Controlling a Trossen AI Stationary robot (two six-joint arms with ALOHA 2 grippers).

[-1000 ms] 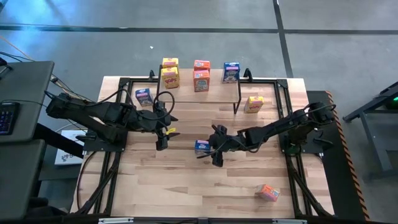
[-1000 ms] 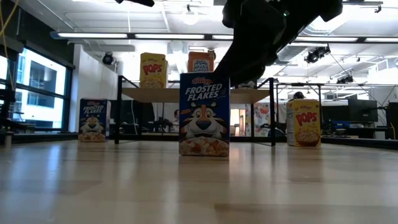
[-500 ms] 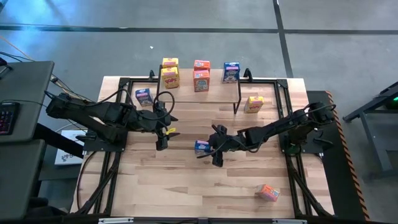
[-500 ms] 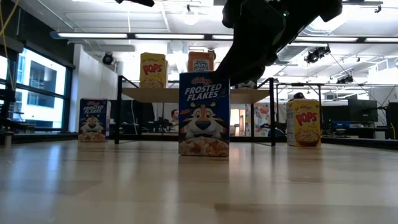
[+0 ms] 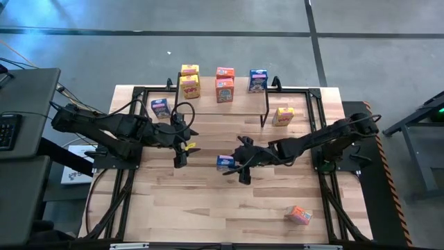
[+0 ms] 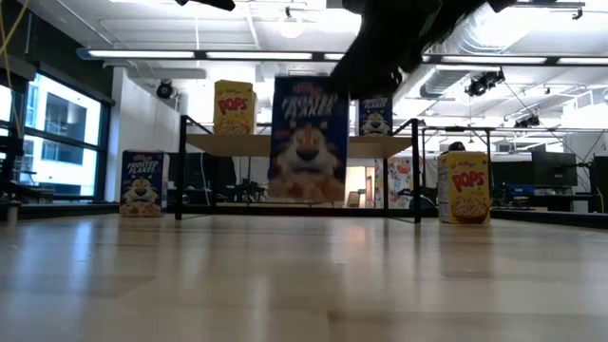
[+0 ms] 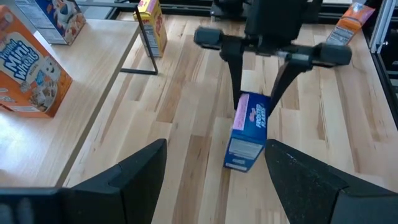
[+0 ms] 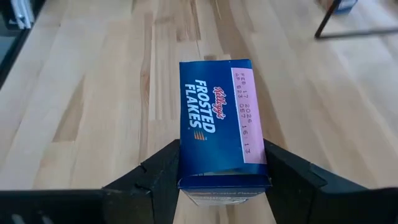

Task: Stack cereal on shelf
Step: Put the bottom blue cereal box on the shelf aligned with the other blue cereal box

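One Frosted Flakes box (image 5: 224,162) in right end effector (image 5: 233,164)

Blue Frosted Flakes box (image 5: 224,162) (upright), lifted off tabletop

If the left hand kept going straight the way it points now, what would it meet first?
Most likely the blue Frosted Flakes box, held by the right hand and lifted clear of the table. The open left hand points at it, though depth is uncertain.
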